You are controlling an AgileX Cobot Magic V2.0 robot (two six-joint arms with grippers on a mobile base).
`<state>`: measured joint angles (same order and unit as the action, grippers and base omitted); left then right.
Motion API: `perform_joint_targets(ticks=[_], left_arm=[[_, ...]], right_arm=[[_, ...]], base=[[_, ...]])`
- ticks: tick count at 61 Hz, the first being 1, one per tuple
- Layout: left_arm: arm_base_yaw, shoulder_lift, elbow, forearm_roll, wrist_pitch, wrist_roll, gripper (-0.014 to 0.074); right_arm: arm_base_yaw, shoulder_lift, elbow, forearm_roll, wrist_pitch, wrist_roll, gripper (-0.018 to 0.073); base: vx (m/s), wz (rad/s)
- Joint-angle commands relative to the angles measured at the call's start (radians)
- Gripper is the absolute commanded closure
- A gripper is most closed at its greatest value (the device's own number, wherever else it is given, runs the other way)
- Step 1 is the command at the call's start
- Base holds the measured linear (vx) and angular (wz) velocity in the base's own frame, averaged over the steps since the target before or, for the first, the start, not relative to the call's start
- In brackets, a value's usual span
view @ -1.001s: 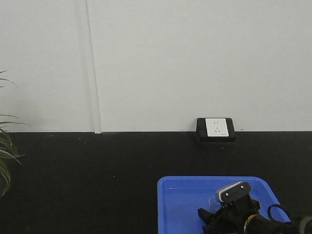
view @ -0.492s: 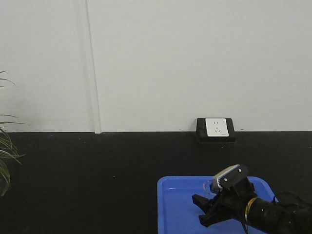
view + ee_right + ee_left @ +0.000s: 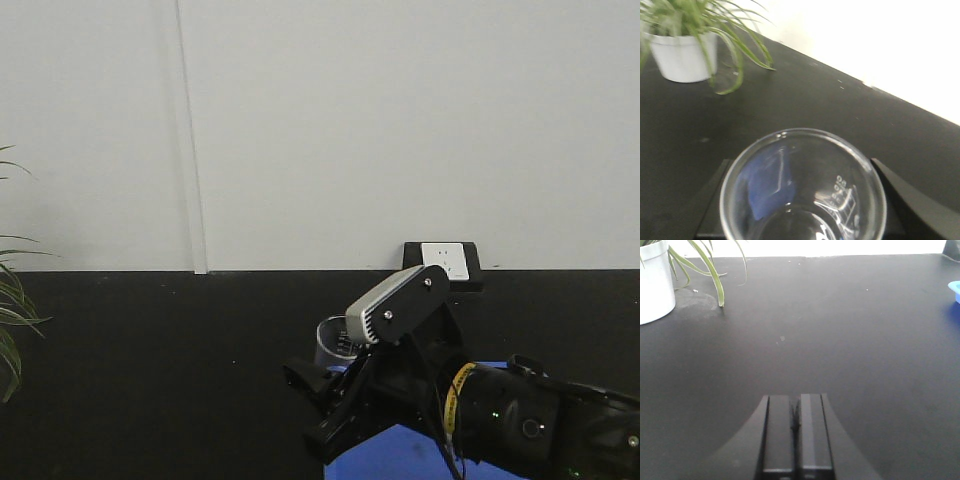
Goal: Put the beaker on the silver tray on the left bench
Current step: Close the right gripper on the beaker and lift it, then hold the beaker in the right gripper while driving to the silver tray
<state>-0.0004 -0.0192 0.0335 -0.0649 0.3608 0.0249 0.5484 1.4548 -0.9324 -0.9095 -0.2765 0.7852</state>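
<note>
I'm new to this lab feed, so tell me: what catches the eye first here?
The right hand holding the clear beaker above the black bench, with a blue tray beneath the arm. Then the green potted plant at the bench's left side.

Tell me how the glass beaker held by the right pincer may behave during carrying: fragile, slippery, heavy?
The beaker is thin clear glass, so probably fragile if squeezed hard. Its smooth wall may slip in the right pincer. It looks empty, so likely light.
</note>
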Motion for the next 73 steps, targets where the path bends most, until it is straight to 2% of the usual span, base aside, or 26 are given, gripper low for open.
perform_joint_targets(ticks=[1, 13, 73], left_arm=[[-0.003, -0.008, 0.020, -0.005, -0.078, 0.000, 0.0595], [-0.003, -0.008, 0.020, -0.005, -0.078, 0.000, 0.0595], [-0.003, -0.007, 0.020, -0.005, -0.078, 0.000, 0.0595]], right_arm=[[0.060, -0.069, -0.027, 0.016, 0.047, 0.005, 0.0573], [0.125, -0.102, -0.027, 0.016, 0.059, 0.005, 0.0573], [0.125, -0.102, -0.027, 0.016, 0.049, 0.005, 0.0573]], base=[[0.00, 0.00], [0.00, 0.00], [0.00, 0.00]])
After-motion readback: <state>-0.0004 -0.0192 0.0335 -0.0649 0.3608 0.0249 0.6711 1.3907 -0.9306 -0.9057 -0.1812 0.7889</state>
